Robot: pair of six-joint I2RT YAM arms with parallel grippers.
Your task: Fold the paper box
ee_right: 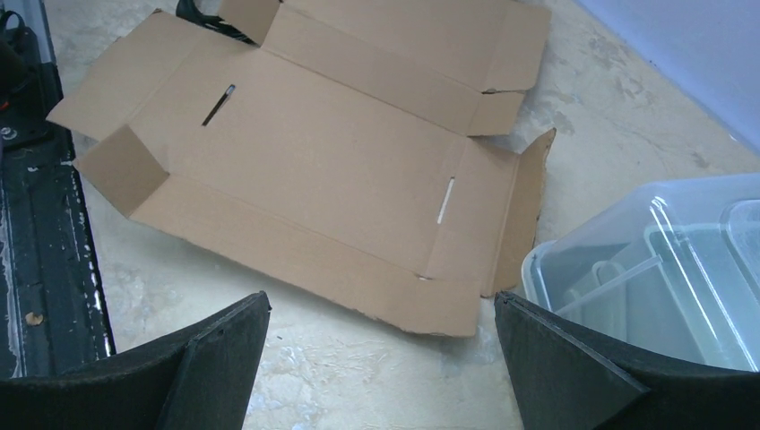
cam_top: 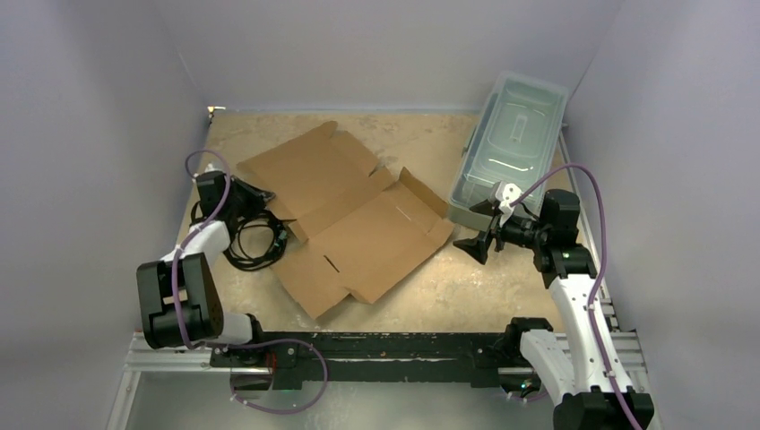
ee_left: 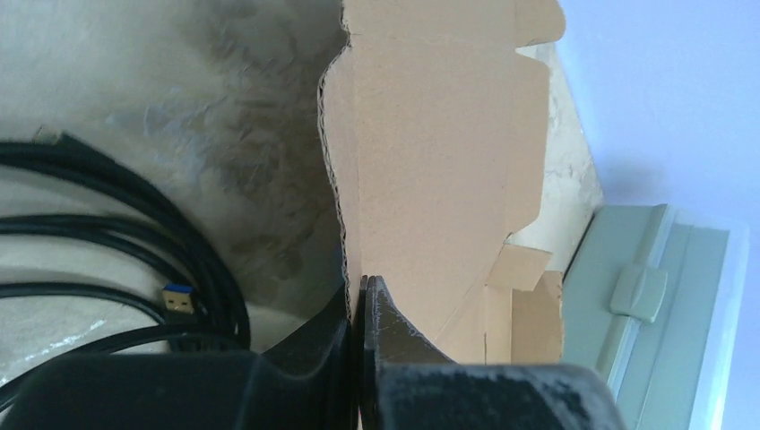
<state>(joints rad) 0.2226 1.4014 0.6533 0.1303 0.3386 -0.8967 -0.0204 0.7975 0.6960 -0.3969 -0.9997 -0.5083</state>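
The left arm (cam_top: 204, 240) and the right arm (cam_top: 574, 300) are both built of smooth white shells, with boxy black joint blocks between them and a black wrist just behind the hand. A thin purple cable (cam_top: 598, 210) loops loosely along each arm from behind the hand back toward the base. The left gripper (ee_left: 361, 288) and the right gripper (ee_right: 381, 300) are matte black, and their wedge-shaped fingers (ee_right: 211, 358) are scuffed with pale dust.

One paper box (cam_top: 349, 219) (flat sheet); one plastic bin (cam_top: 511, 143); one cable bundle (cam_top: 255, 242); two hands: left hand (ee_left: 363, 296), right hand (ee_right: 381, 300).
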